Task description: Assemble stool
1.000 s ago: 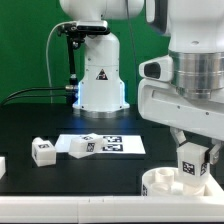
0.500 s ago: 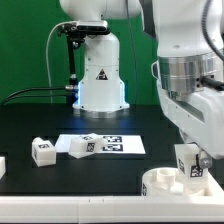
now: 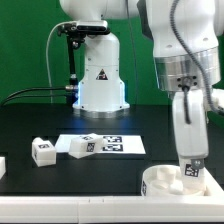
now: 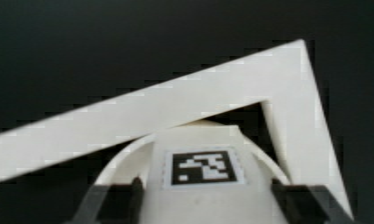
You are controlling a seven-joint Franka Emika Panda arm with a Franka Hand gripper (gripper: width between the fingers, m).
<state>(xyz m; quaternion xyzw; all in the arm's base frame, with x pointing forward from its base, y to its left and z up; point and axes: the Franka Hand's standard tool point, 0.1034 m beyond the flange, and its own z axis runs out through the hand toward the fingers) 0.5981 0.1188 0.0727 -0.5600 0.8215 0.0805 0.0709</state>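
The claw [image 3: 189, 160] points straight down and pinches a short white leg [image 3: 191, 172]. In the wrist view we see one dark finger [image 4: 109, 200] on each side of that leg [image 4: 205, 165], whose square tag faces the camera. The arm [image 3: 180, 60] comes down from the top of the exterior view's right, its last link close to vertical above the claw.

We see the held leg upright, its lower end inside the rim of the round seat [image 3: 158, 184]. The seat lies flat at the near edge of the black table [image 3: 40, 115], on the exterior view's right. Whether the leg's foot touches the seat's floor we cannot tell. Behind the leg in the wrist view a white angled strip [image 4: 166, 95] crosses the black; we cannot tell what it is.

Farther back, on the exterior view's left, a loose tagged leg [image 3: 42, 152] lies on the table. Just beside it a second loose leg [image 3: 78, 146] lies at the end of the marker board [image 3: 118, 145]. Behind these we see the arm's white base [image 3: 100, 80], with a green wall [image 3: 25, 50] farthest off.
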